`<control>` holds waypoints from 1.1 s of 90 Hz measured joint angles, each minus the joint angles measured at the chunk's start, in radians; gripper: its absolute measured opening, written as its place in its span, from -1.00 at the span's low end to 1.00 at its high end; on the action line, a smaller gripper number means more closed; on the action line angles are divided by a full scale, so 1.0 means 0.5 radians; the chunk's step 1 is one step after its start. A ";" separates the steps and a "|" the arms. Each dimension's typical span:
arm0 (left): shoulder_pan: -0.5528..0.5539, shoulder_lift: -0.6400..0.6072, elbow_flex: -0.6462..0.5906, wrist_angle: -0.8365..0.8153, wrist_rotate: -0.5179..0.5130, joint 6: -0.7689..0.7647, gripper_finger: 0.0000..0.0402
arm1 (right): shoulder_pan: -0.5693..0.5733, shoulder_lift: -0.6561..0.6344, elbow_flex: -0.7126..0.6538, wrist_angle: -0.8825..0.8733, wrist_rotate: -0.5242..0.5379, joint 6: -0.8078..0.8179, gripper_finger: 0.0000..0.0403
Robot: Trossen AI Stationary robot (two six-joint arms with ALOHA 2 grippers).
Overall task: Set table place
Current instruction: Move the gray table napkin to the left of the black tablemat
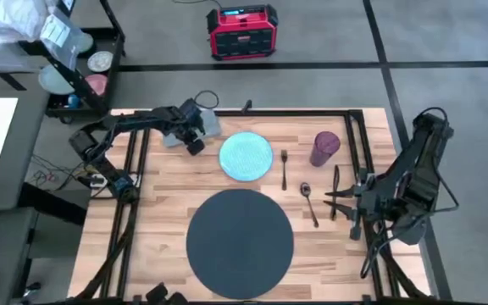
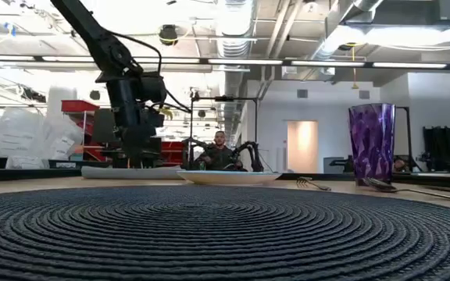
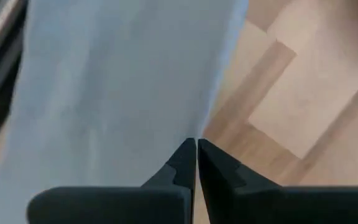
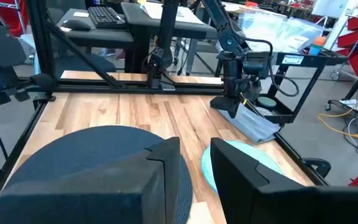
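Pinching the napkin (image 1: 195,131) near the surface's (image 1: 159,182) far left corner, the left hand (image 1: 195,146) has its fingers together on the cloth. Plate (image 1: 246,156) lies just right of it, mat (image 1: 239,234) at the near edge. Fork (image 1: 285,168), spoon (image 1: 309,202), cup (image 1: 324,146) and knife (image 1: 336,188) follow rightward. Right hand (image 1: 332,198) hovers at the right edge, fingers apart.

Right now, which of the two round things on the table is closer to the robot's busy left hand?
The smaller teal plate. It lies just beside the left hand, which is shut on the grey napkin; the big dark mat lies farther off.
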 joint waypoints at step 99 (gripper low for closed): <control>0.123 0.094 -0.001 0.263 -0.094 0.086 -1.00 | 0.000 0.000 0.000 -0.001 0.006 -0.001 -0.62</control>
